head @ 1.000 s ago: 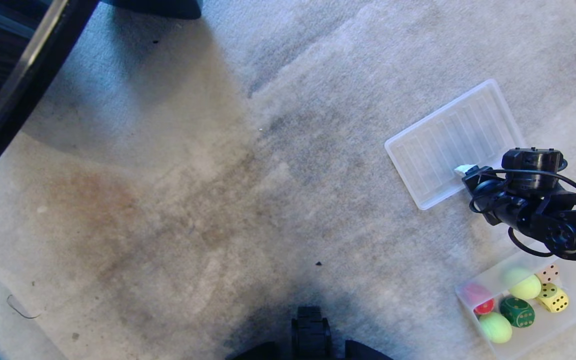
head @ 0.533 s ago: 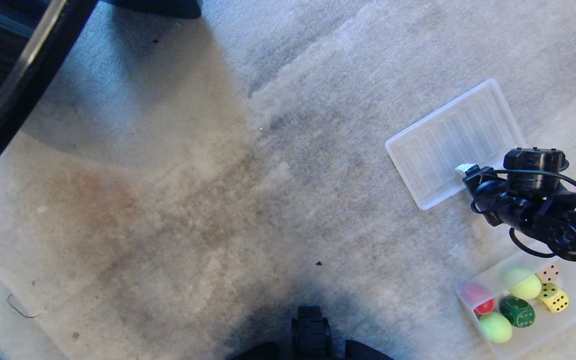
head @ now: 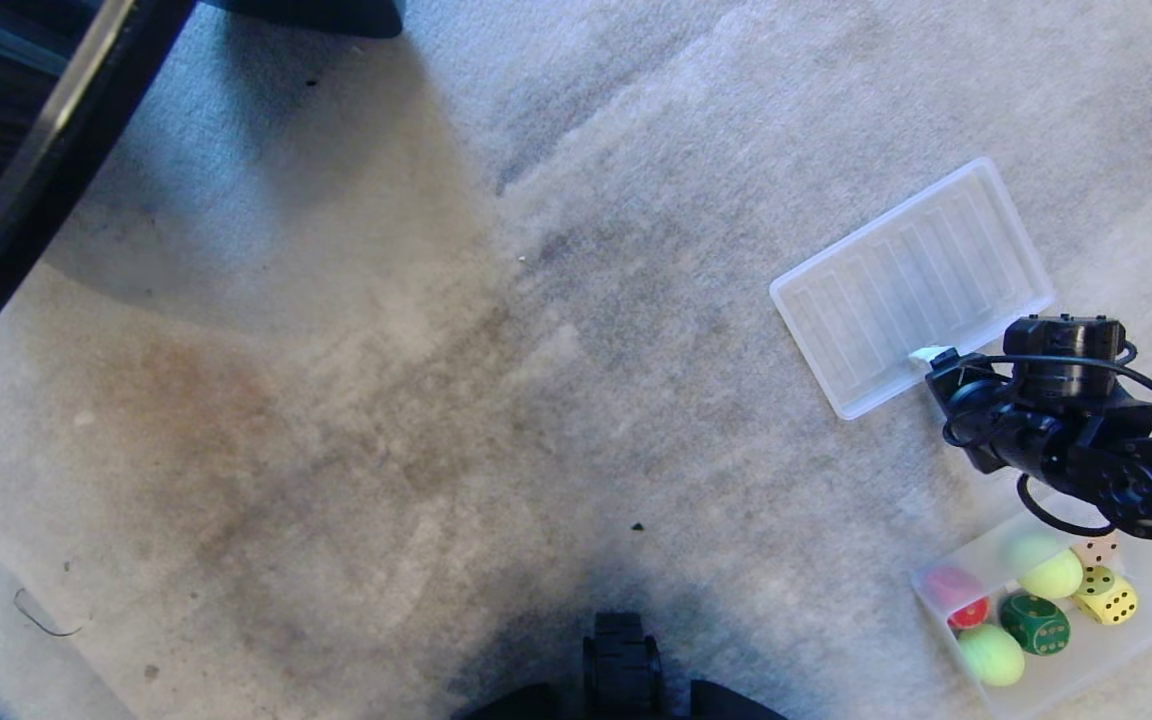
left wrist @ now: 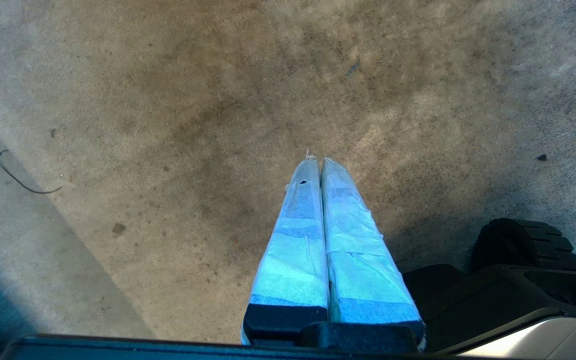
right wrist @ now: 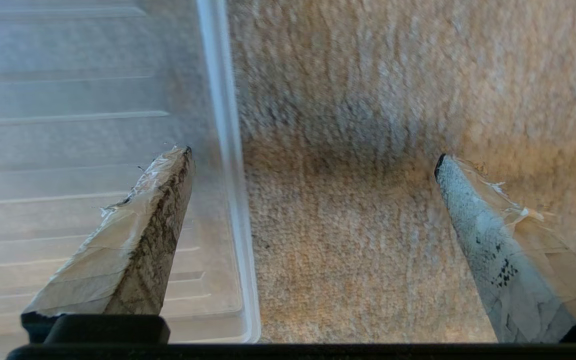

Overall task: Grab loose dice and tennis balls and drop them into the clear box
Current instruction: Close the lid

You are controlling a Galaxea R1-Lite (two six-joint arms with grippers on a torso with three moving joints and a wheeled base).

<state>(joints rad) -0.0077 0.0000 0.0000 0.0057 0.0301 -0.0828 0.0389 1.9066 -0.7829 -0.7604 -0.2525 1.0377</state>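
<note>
Down on the pale carpet (head: pixel 496 380), the right gripper (right wrist: pixel 313 160) hangs over the near edge of the flat ribbed lid (head: pixel 911 285), its two taped fingers (right wrist: pixel 138 240) spread wide with nothing between them; one finger sits above the lid's ribs, the other above bare carpet, and the lid's rim runs between the two. Behind that gripper, toward the robot and below its dark wrist, sits the clear box (head: pixel 936 600), well apart from the lid. Inside the box lie both tennis balls, one (head: pixel 1048 572) nearer the gripper and one (head: pixel 991 654) farther from it, along with four dice: the red die (head: pixel 966 612) by the box's left wall, the dark green die (head: pixel 1034 624) in the middle, the yellow die (head: pixel 1106 597) to the right, and the beige die (head: pixel 1098 549) partly hidden under the arm. No loose die or ball shows on the carpet. The left gripper (left wrist: pixel 316 161) is parked high beside the robot's base (left wrist: pixel 518 290), pointing at stained carpet, fingers pressed together and empty.
</note>
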